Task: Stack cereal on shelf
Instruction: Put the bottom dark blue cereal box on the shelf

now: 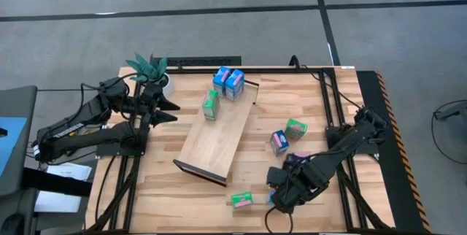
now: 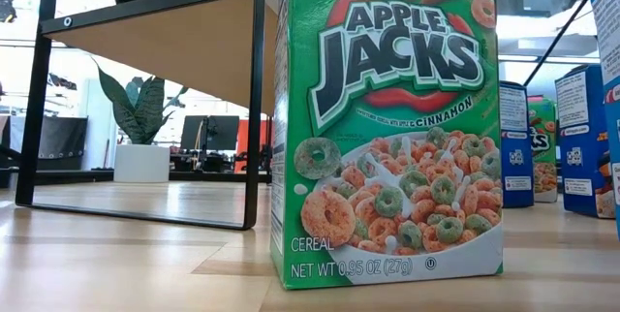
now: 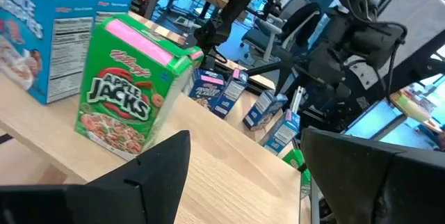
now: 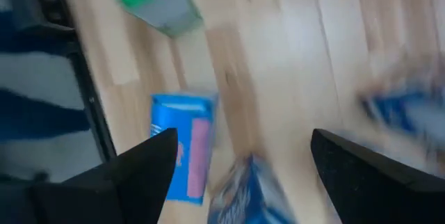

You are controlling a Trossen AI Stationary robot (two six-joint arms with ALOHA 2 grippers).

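Clearly green Apple Jacks carton, "CEREAL NET WT" print, on tabletop

Spread dark fingers frame a blue carton lying on the tabletop.

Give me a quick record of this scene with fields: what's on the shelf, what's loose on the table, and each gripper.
on shelf: two blue cereal cartons, one green Apple Jacks carton, all at its far end
loose on table: green carton, blue carton, green carton standing upright
left gripper: open, beside the shelf's far end
right gripper: open, over the near table
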